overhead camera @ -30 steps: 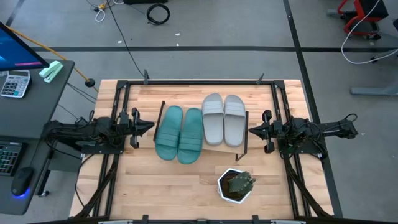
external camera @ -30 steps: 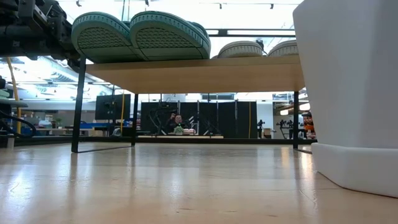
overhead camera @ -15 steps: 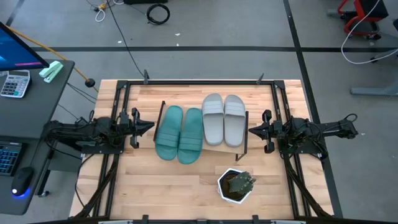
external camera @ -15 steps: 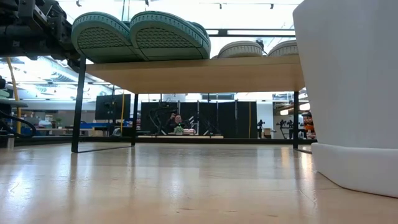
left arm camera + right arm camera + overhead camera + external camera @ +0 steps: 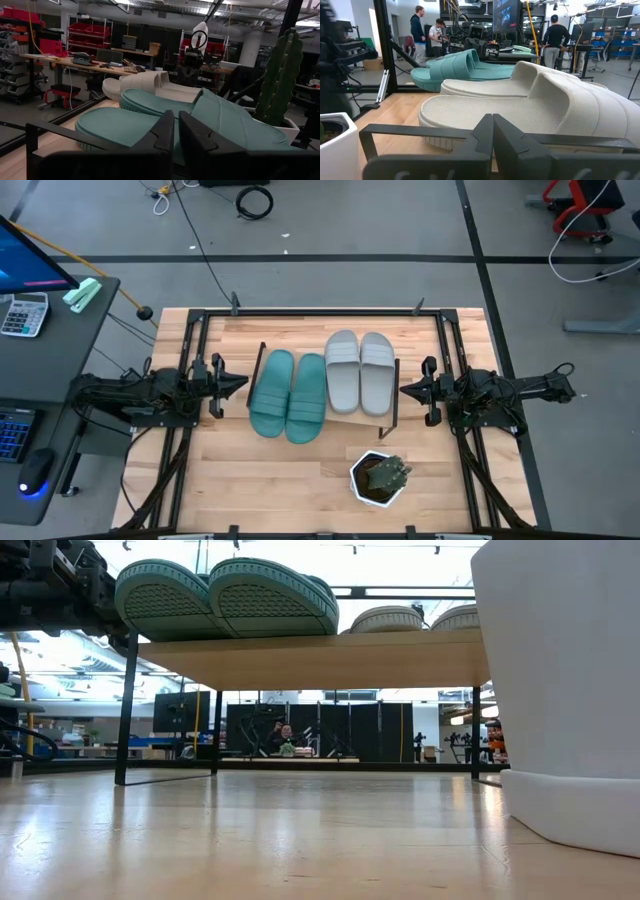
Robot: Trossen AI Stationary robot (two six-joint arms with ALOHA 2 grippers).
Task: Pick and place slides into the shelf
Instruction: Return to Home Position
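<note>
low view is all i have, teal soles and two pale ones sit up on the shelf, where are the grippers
Observer: The left gripper sits beside the teal slides and the right gripper beside the grey slides, each apart from its pair.
Operator: jaws holding anything
Observer: No, both wrist views show the jaws shut on nothing.
Operator: what fills my right side
Observer: A white hexagonal pot holding a cactus. It stands in front of the shelf, apart from it.
</note>
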